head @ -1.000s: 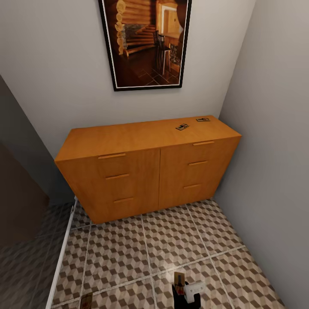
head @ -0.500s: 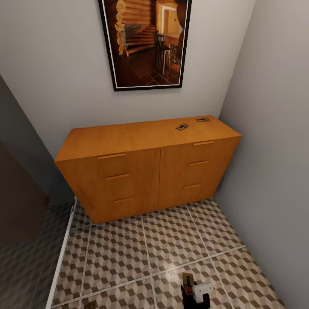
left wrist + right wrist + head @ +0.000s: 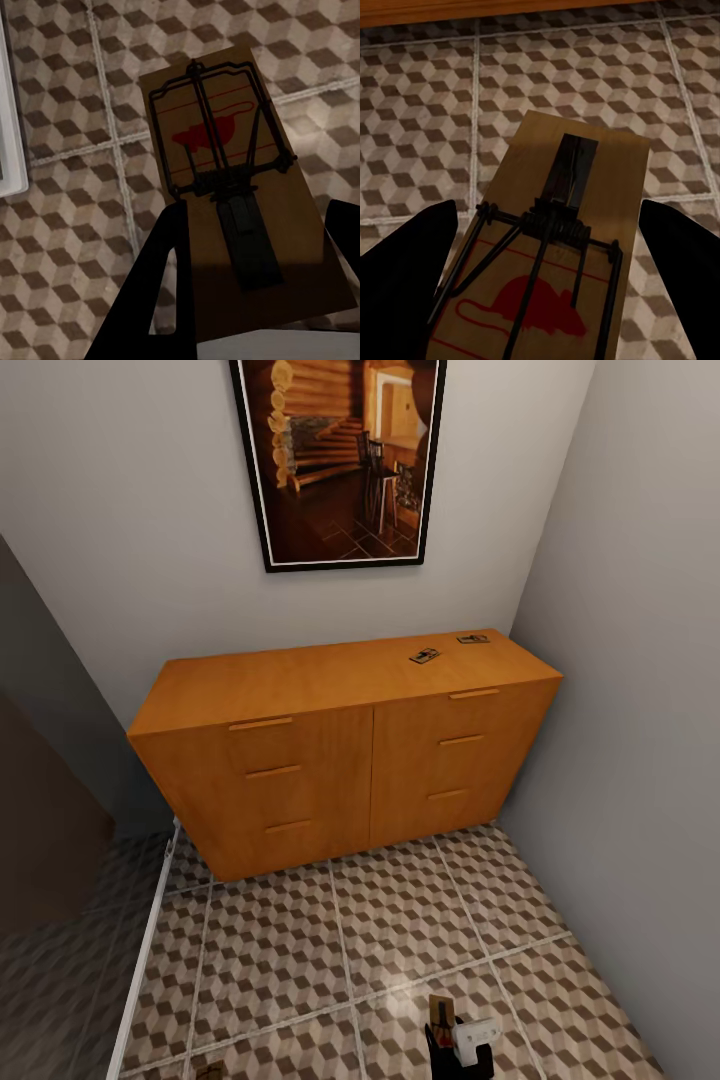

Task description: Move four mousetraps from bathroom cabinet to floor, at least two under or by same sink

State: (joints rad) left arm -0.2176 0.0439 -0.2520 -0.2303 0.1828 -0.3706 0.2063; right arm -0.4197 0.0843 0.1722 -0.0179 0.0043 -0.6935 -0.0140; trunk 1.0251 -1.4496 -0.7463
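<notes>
Carrying a mousetrap [image 3: 556, 255] clamped in its jaws, the right gripper [image 3: 462, 1040] had drifted to the right over the bathroom floor [image 3: 300, 950]; the left jaws clamped another mousetrap [image 3: 225, 187]. Two stayed on the cabinet [image 3: 330, 760].

Right black two-fingered end effector [image 3: 458, 1050] low at bottom edge of head view, white wrist block on top, fingers pointing forward and up. Small tan-wood mousetrap board with dark wire [image 3: 439, 1012] stands between its fingers. Right wrist view: dark fingers [image 3: 405, 262] spread wide either side of board. Left wrist view: left black end effector [image 3: 251, 289], fingers flanking second tan-wood mousetrap board [image 3: 232, 172]; contact unclear.
</notes>
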